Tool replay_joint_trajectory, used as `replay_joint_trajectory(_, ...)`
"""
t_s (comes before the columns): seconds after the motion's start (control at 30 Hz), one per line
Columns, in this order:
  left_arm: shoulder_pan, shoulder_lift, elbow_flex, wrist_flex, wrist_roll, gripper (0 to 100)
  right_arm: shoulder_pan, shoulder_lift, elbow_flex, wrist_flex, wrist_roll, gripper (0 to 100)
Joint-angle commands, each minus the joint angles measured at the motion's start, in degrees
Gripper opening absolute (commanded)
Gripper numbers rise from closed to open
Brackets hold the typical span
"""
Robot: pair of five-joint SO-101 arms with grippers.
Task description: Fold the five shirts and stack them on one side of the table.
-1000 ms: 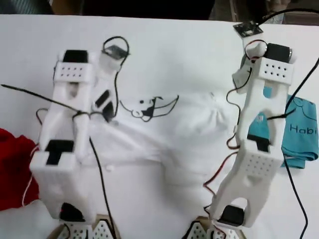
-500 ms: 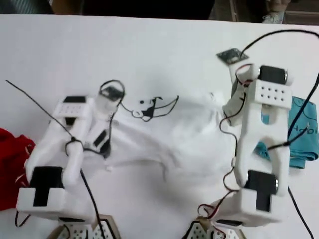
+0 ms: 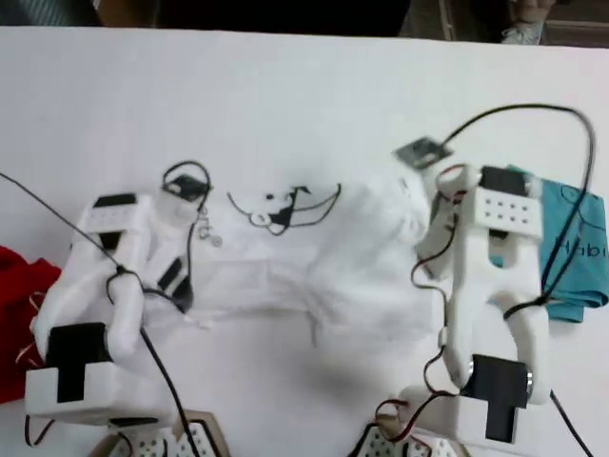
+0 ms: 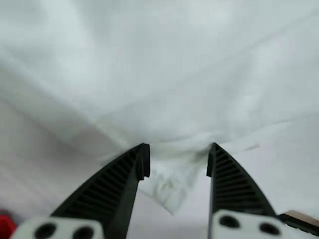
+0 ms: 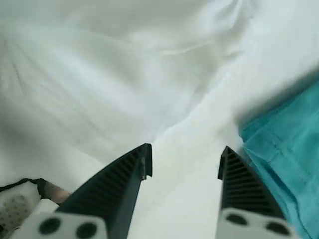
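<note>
White shirt (image 3: pixel 314 257) lies rumpled on the table (image 3: pixel 285 95) between both arms, a fold sitting loose between the left gripper's (image 4: pixel 175 162) parted jaws, while the right gripper (image 5: pixel 184 162) gapes empty beside the teal shirt (image 5: pixel 284 144).

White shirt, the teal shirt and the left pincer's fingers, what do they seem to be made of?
White shirt: soft matte knit fabric, likely cotton; it wrinkles and bunches. Teal shirt: similar matte cloth, with a stitched hem. Left pincer fingers: hard black plastic, ribbed, probably 3D-printed.
</note>
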Motion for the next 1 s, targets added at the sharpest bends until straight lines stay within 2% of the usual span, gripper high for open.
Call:
replay_joint_trajectory(0.0,3.52,-2.46,-5.93,5.98,0.18,21,-1.19,-3.12,0.79,-1.27,4.40,22.5)
replay_joint_trajectory(0.2,8.35,-2.55,-17.89,17.67,6.07,21,-0.92,-3.12,2.55,-0.04,8.62,22.5)
replay_joint_trajectory(0.33,6.68,-2.37,-23.78,19.34,7.30,21,-1.10,-4.70,5.80,1.71,13.54,22.5)
replay_joint_trajectory(0.47,3.60,-2.02,-22.64,13.98,7.21,21,-1.45,-10.59,11.52,1.63,18.55,22.5)
replay_joint_trajectory(0.63,3.87,-2.02,-16.31,4.84,7.38,21,-7.69,-17.36,20.92,-0.31,26.11,22.5)
replay_joint_trajectory(0.97,4.13,-2.02,-2.59,-11.16,8.88,21,-18.86,-21.14,28.92,-3.65,26.99,22.5)
